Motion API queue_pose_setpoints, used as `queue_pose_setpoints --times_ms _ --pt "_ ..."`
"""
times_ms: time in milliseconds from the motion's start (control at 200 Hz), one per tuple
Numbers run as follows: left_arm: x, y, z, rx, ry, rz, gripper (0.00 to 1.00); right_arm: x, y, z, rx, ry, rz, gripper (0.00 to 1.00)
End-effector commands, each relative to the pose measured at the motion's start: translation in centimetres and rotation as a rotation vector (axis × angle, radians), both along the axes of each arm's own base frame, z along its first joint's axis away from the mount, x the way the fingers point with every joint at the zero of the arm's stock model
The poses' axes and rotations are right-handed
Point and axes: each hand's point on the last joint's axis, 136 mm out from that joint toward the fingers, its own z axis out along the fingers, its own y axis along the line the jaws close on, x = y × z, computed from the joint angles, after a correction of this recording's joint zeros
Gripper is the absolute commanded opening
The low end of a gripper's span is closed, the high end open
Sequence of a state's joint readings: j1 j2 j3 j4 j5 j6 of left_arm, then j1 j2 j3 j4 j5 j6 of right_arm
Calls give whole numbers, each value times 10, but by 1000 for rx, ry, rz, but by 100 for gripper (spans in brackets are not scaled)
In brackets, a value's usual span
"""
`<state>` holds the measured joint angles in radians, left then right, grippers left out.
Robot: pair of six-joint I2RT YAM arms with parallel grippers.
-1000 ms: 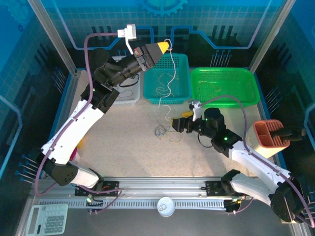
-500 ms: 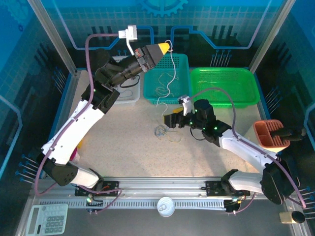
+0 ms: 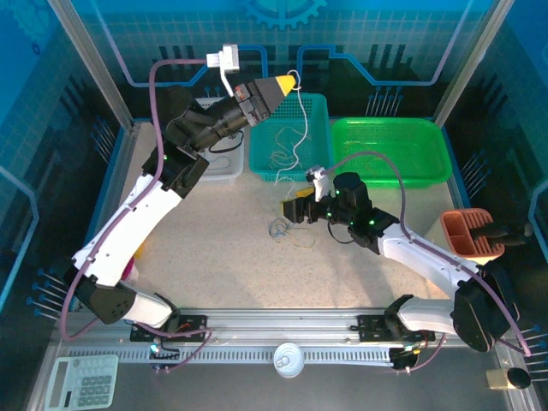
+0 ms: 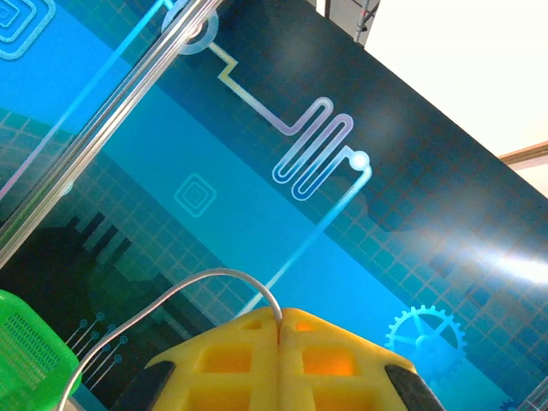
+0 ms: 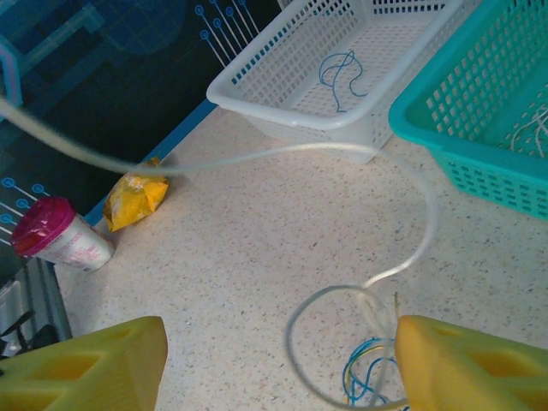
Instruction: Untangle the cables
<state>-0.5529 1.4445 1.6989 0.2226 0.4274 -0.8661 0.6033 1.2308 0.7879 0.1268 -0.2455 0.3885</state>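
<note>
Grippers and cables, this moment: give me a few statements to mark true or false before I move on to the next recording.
1. The left gripper is shut on a white cable. True.
2. The right gripper is clamped on the tangle. False: its fingers stand wide apart, with the tangle lying between them, ungripped.
3. A blue wire lies in the white basket. True.
4. The tangle lies in the green basket. False: it lies on the table, in front of the teal basket.
</note>
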Motion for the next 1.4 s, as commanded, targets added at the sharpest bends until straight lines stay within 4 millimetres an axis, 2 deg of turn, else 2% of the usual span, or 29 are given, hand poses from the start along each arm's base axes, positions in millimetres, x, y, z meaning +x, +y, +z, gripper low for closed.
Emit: queue_pose_setpoints --times_ms 0,55,125,195,325,510,625,770,825,885,1030,1276,1396 --pt "-17 6 19 -38 -52 -14 0 5 -1 -1 -30 -20 -29 56" --pt "-17 6 19 -36 -53 -11 0 8 -3 0 -31 -26 -44 41" --pt "-15 6 16 -30 -51 -3 0 11 -7 2 -29 -27 -61 18" --pt "-14 8 13 -16 -52 14 0 12 -11 4 -27 -31 -73 0" --pt "-10 13 7 28 -69 74 0 8 -24 3 -24 -31 -94 0" --pt "-1 42 5 66 -96 222 0 3 -56 -3 12 -17 -170 0" --pt "0 49 7 62 -99 232 0 -1 -62 -2 28 -16 -171 0" --pt "-4 47 11 55 -98 204 0 -2 -57 5 33 -32 -131 53" --pt "-5 46 10 52 -93 191 0 -2 -51 9 42 -43 -98 67" --pt "-7 45 10 48 -87 179 0 -4 -43 16 57 -58 -50 78" --pt "-11 44 11 36 -80 155 0 -4 -23 28 72 -86 47 85" --pt "-16 44 17 7 -77 125 0 -13 21 35 64 -118 182 88" --pt "-19 44 21 -14 -80 111 0 1 32 28 40 -116 141 88"
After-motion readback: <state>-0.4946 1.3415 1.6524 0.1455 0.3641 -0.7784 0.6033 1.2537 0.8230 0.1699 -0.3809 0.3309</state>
